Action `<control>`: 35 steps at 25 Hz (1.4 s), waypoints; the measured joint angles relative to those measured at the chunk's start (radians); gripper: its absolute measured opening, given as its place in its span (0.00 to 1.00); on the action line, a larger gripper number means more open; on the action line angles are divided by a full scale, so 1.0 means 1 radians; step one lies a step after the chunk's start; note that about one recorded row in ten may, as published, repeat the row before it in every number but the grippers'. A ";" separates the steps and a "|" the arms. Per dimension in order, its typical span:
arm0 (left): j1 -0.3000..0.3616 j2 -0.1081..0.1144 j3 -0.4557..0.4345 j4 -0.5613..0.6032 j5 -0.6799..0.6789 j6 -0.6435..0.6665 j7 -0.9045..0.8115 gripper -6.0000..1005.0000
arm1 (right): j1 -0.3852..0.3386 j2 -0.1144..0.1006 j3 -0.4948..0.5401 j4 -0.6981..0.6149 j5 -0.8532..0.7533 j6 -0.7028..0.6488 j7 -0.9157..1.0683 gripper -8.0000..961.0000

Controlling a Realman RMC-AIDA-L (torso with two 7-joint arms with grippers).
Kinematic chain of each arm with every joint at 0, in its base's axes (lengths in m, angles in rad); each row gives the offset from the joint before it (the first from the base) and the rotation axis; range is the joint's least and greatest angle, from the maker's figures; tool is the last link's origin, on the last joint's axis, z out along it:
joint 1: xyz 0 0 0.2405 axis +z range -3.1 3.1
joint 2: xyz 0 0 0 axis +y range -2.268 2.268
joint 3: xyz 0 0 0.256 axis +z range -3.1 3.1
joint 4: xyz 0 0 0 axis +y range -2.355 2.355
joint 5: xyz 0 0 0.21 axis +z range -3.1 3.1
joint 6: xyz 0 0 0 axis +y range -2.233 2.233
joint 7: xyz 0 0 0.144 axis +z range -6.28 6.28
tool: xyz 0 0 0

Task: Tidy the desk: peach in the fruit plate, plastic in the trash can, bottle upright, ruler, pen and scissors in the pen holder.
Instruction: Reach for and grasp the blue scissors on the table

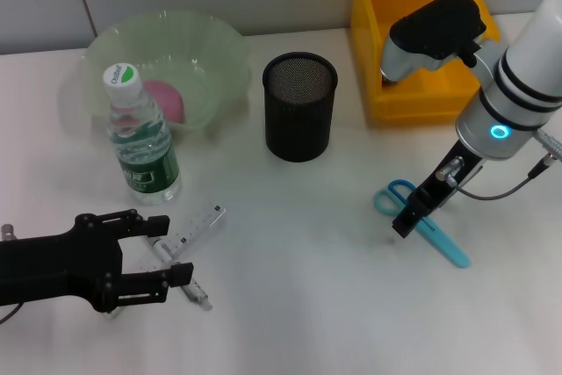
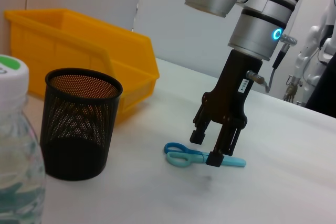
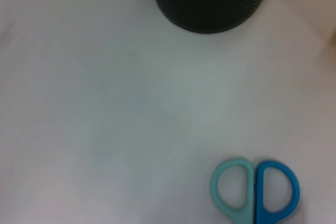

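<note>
The left hand (image 1: 167, 261) hovers above the desk (image 1: 299, 287), fingers spread wide over the ruler (image 1: 195, 227) and pen (image 1: 195, 292), gripping nothing. Just beyond stands the bottle (image 1: 140, 138), upright. Behind it the green fruit plate (image 1: 211, 50) holds the peach (image 1: 167, 98). The black mesh pen holder (image 1: 300, 104) looks empty. The right hand (image 2: 210, 148) stands open over the scissors (image 2: 181, 156), fingertips straddling the blades. Behind it is the yellow bin (image 1: 413, 98).

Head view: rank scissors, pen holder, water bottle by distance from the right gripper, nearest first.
From the right gripper:
1. Scissors, on the table directly under its fingers.
2. Pen holder, toward the table's middle, farther back.
3. Water bottle, upright on the robot's left, in front of the fruit plate.
</note>
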 joint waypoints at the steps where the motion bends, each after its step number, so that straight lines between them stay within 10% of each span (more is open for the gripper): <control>1: -0.002 0.000 0.000 -0.002 0.000 0.000 0.000 0.78 | -0.001 0.000 -0.001 0.002 0.000 0.005 0.003 0.82; 35: -0.023 0.000 0.008 -0.009 0.000 -0.001 0.002 0.78 | 0.022 -0.002 -0.124 -0.005 -0.012 -0.016 0.164 0.81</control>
